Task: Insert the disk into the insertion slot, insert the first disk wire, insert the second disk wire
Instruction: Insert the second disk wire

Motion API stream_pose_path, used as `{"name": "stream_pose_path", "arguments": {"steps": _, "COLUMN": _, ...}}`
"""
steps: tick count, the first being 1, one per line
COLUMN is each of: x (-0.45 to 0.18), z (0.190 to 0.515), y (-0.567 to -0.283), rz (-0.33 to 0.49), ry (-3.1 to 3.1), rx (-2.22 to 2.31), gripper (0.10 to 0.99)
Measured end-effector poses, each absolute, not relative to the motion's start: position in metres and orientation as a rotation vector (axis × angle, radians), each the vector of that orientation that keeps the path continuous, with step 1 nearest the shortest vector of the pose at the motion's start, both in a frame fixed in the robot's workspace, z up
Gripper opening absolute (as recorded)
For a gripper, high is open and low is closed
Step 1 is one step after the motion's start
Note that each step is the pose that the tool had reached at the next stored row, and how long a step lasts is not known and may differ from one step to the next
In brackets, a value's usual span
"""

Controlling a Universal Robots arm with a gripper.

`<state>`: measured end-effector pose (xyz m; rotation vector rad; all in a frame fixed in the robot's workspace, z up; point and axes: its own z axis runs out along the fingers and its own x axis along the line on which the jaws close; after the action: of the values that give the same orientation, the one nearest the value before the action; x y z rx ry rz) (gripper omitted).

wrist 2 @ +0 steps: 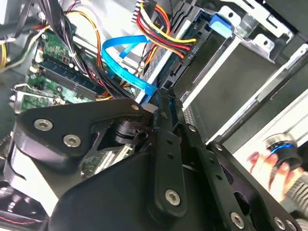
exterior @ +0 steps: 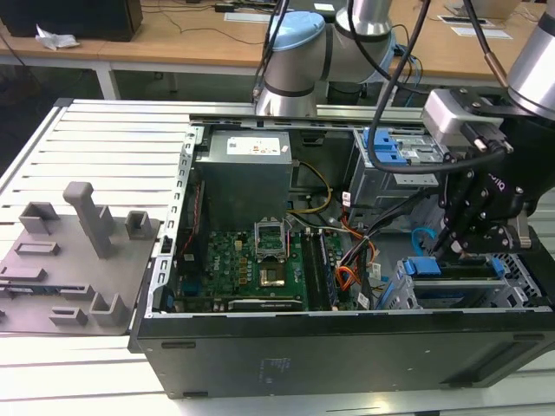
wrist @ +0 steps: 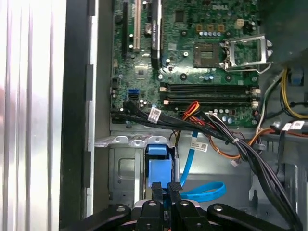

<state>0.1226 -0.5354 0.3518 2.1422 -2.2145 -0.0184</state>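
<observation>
The disk, with its blue carrier [exterior: 419, 267] [wrist: 159, 166], sits inside the insertion slot [exterior: 473, 293], a low silver cage at the case's corner on the exterior view's right. My gripper [exterior: 447, 249] [wrist 2: 161, 94] [wrist: 165, 188] hangs right over the carrier's end, shut on the plug of the second disk wire [wrist 2: 122, 45] [wrist: 204, 192]. That light-blue flat cable [exterior: 422, 236] loops away from my fingertips. A black plug with red, yellow and black wires [wrist 2: 189, 50] rests against the disk's edge.
The open case holds the motherboard [exterior: 251, 260], a grey power supply [exterior: 243, 178], a taller grey cage with a blue latch [exterior: 390, 149] and orange cables [exterior: 347, 277]. A grey fixture plate [exterior: 78, 251] lies at the exterior view's left. A person's hand [wrist 2: 267, 166] shows beyond the case.
</observation>
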Motion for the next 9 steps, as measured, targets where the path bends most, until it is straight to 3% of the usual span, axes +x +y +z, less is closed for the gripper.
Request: {"name": "stream_pose_path", "arguments": {"steps": 9, "x": 0.1226, "z": 0.3517, "y": -0.5354, "rz": -0.026, "ry": -2.388, "rx": 1.948, "gripper": 0.161}}
